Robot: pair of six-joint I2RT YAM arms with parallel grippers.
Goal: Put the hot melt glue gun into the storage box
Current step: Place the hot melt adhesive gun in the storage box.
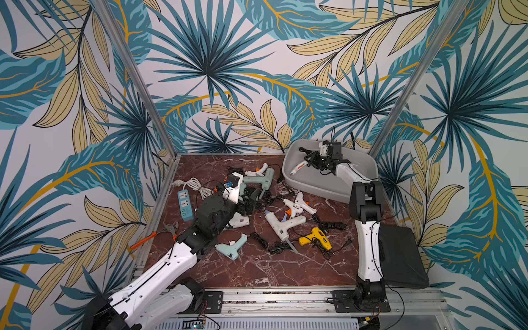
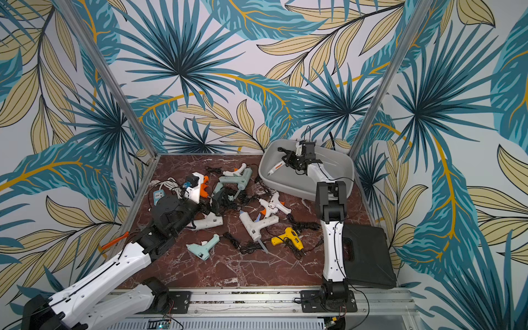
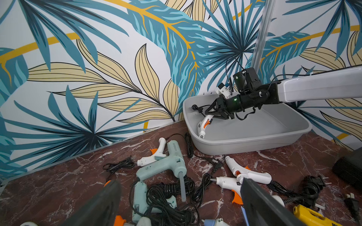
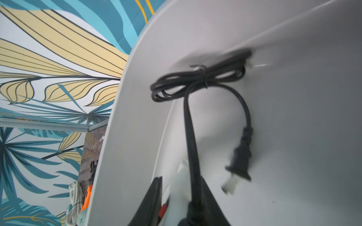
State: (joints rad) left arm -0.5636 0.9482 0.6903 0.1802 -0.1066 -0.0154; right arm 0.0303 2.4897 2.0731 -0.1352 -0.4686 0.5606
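The glue gun is inside the box, which sits at the far right corner of the desk; your right gripper has its fingers closed on the gun's handle, with the nozzle tipped down toward the box's left end. Judge this as the release step: the gun is past the rim and low, so the next move calls for opening those fingers, then lifting clear so the cord does not drag the gun over the wall. Whether the nozzle touches the floor, you cannot tell from any view.

Your left gripper hangs with fingers spread wide and empty over the heap of other guns mid-desk; it looks placed to take one next.

The left wrist view gives you the gun's side-on tilt and its orange trigger, which both top views flatten; the right wrist view best shows the tied cord and plug against the box wall, blurred; only the top views show the black case whole, at the desk's near right edge.
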